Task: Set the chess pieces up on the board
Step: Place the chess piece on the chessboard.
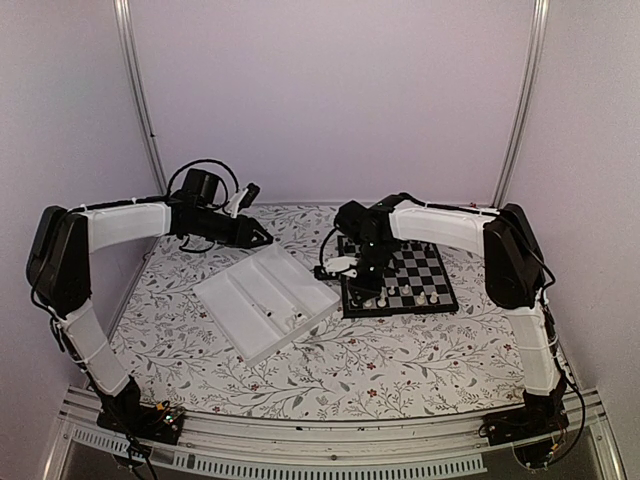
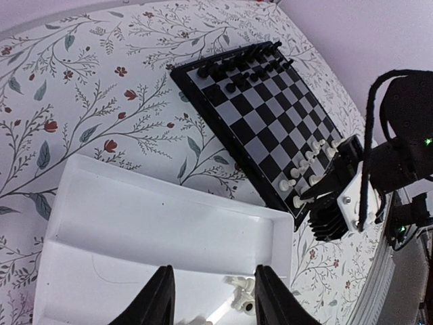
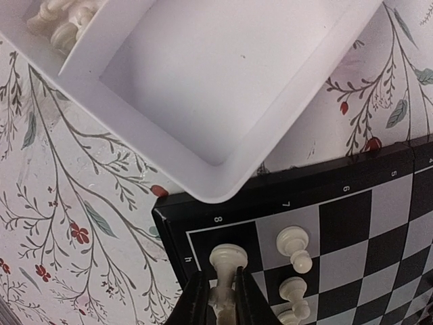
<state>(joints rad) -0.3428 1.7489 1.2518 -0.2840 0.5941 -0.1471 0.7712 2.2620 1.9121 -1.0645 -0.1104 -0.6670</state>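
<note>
Top: I see right jaws low over near-left corner of board (image 1: 430, 262); tray (image 1: 262, 300) just beside it on surface.
Left wrist: left jaws apart, empty, above tray; spare white pieces (image 2: 238, 298) loose inside.
Right wrist: right jaws clamped on white piece (image 3: 228, 257) at corner square. I judge it light, slick, tippy; grip mid-stem.

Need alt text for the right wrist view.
The right claw pinches a white chess piece at the board's corner square, other white pieces standing beside it. A white tray lies just past that corner on a floral cloth.
</note>
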